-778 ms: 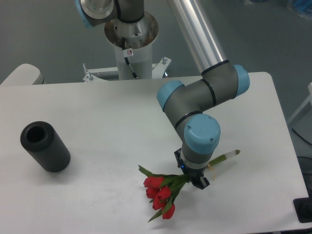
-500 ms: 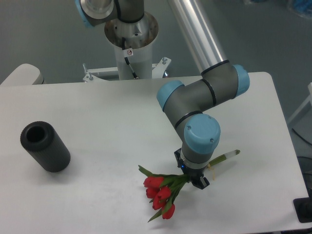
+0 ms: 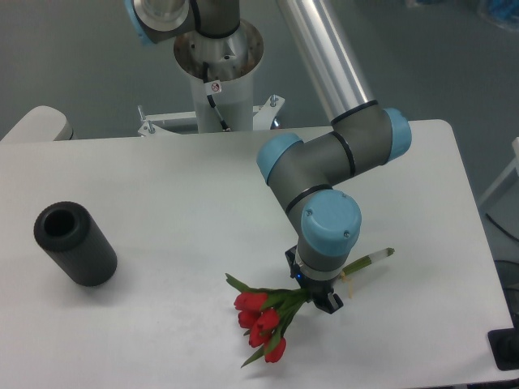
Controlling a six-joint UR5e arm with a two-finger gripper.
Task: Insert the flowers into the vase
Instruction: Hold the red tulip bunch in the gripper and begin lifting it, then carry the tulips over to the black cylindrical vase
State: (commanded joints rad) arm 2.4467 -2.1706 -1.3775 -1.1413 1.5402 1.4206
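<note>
The flowers (image 3: 261,322), red tulip buds with green leaves, hang at the front of the white table (image 3: 162,186). Their pale green stems (image 3: 369,259) stick out to the right of the wrist. My gripper (image 3: 315,297) points down over the middle of the bunch and is shut on the stems; the fingers are mostly hidden under the blue wrist cap. The vase (image 3: 75,242), a matte black thick-walled cylinder with a round hole at its top, stands at the left of the table, far from the gripper.
The arm's base column (image 3: 217,65) stands behind the table's back edge. The table's right edge (image 3: 478,267) and front edge lie some way from the gripper. A dark object (image 3: 508,350) sits at the lower right corner.
The wrist, gripper and flowers have shifted slightly to the left together. The vase has not moved.
</note>
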